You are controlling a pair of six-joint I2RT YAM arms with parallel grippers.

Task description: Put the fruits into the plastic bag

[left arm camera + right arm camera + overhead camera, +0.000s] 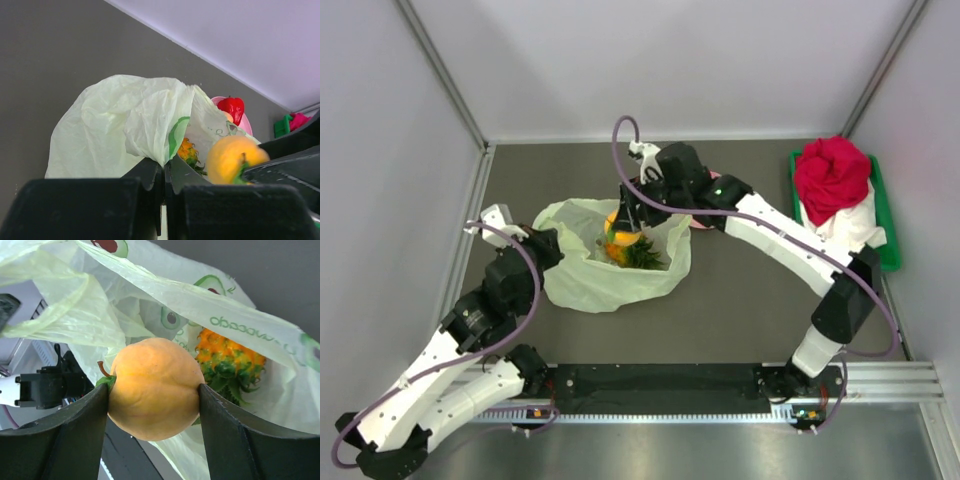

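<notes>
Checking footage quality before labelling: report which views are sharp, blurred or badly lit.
Top external: even light, plastic bag sharp, shadows faint. Left wrist: orange-yellow fruit blurred, left gripper a featureless black. Right wrist: that fruit crisp, the bag bright and translucent.

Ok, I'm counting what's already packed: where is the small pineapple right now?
The pineapple lies inside the plastic bag, left of centre in the top view, just below the orange-yellow fruit clamped in the right hand.
</notes>
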